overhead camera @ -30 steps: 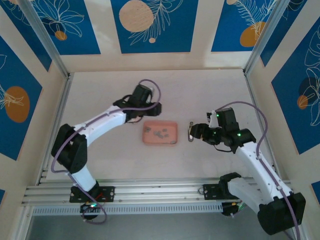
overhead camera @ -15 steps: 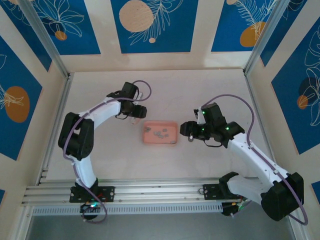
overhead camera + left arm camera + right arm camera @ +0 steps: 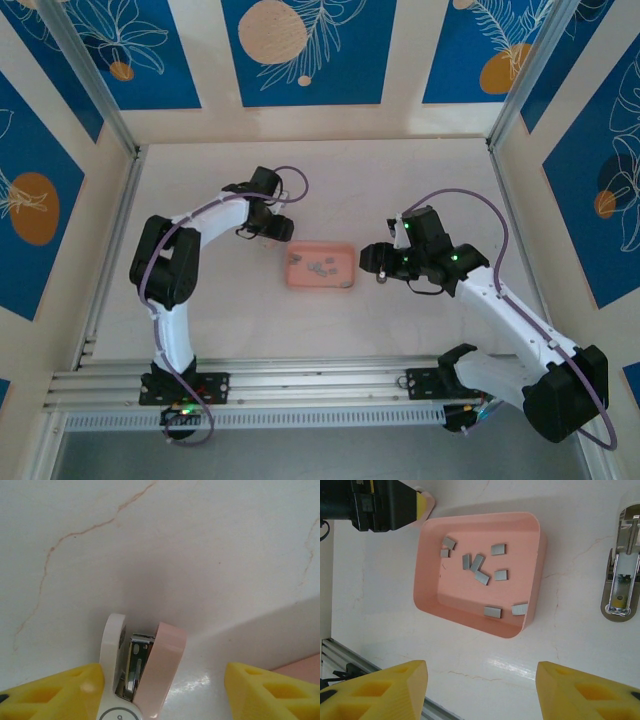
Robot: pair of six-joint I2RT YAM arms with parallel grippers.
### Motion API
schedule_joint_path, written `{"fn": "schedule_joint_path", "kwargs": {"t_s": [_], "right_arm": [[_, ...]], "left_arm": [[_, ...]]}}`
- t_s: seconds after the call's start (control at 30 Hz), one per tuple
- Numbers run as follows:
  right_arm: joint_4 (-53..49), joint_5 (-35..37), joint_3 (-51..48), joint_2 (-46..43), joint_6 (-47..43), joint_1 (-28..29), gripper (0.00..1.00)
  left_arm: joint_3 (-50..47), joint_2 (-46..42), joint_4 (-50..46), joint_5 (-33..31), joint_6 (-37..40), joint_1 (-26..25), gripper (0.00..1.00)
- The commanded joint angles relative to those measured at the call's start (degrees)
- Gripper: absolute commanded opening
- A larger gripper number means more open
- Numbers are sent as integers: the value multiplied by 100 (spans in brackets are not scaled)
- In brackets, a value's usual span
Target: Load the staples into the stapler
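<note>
Top external view: a pink tray (image 3: 300, 280) sits mid-tabletop (image 3: 420, 180). The left pincer (image 3: 280, 228) is low at the tray's far left corner, and the right pincer (image 3: 370, 258) is just off its right side. Right wrist view: small grey staples (image 3: 481, 577) lie scattered loose inside the tray. The right pincer's yellow fingers (image 3: 395, 685) are spread wide and hold nothing. A metal stapler (image 3: 619, 575) lies open on the tabletop just beside the tray. Left wrist view: the left pincer stands wide apart, with a pink-and-white stapler (image 3: 167, 650) against one finger and clear of the other.
</note>
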Motion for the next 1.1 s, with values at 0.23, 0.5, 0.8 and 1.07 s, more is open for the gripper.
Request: {"fn": "schedule_joint_path", "kwargs": {"t_s": [0.23, 0.5, 0.8, 1.07], "right_arm": [[130, 17, -77, -104, 1, 31, 59], [276, -53, -83, -24, 77, 46, 59], [299, -107, -103, 4, 47, 61, 59], [373, -124, -134, 37, 35, 57, 59]], "left_arm": [[-2, -314, -69, -81, 111, -14, 66], [24, -459, -188, -345, 383, -5, 70], [197, 30, -461, -231, 433, -2, 70], [191, 242, -448, -275, 490, -7, 62]]}}
